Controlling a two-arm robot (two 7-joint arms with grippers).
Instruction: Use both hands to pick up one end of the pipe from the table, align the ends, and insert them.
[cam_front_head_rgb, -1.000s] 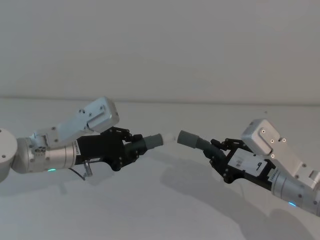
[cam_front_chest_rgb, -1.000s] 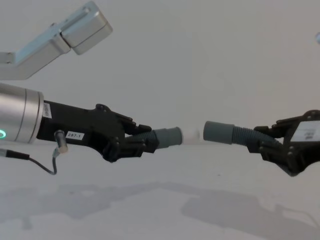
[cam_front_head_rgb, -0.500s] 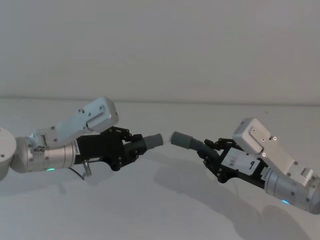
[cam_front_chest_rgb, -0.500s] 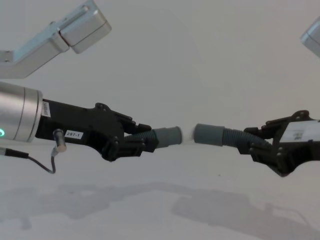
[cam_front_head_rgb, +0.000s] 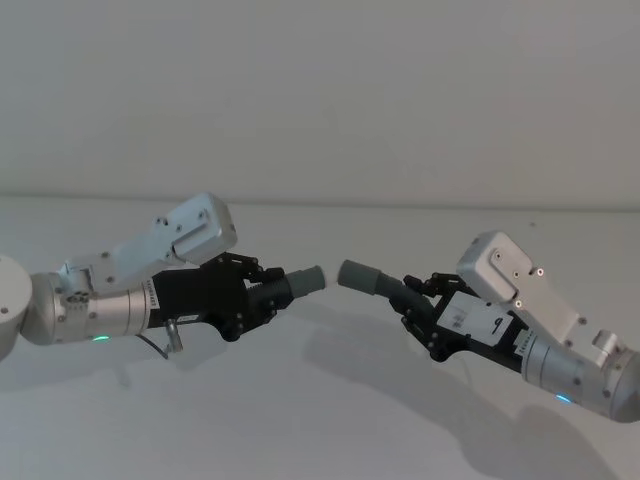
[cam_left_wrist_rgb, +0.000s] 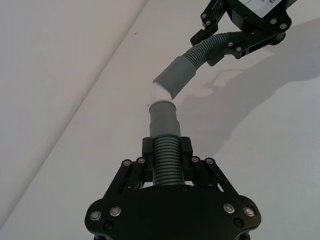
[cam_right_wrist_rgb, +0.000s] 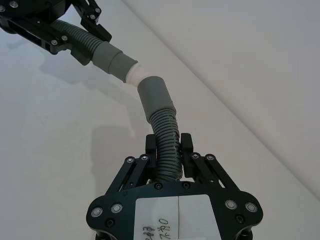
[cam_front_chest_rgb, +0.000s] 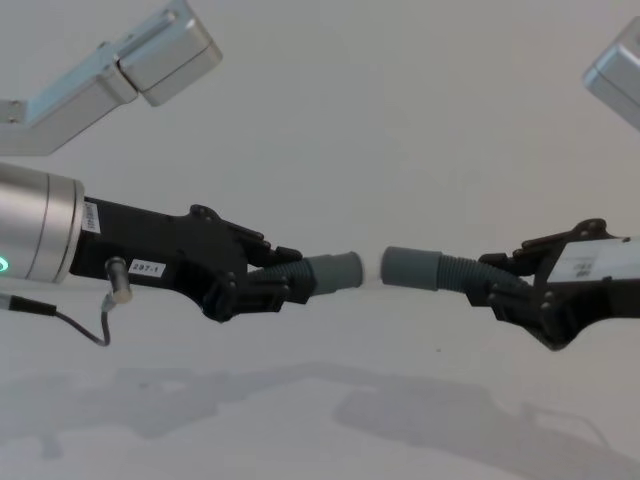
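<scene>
Both pipe pieces are held above the white table. My left gripper is shut on the ribbed part of the left piece, whose grey collar carries a white tip and points right. My right gripper is shut on the ribbed part of the right piece, whose collar points left. The white tip sits at the right collar's mouth, the two pieces meeting at an angle. I cannot tell whether it has entered.
The off-white wall rises behind the table's far edge. Both arms' shadows fall on the table below the grippers. The left arm's silver wrist camera housing hangs above its gripper.
My right gripper has carried its piece leftward, closing the gap between the two collars. The left gripper and its piece have stayed in place.
</scene>
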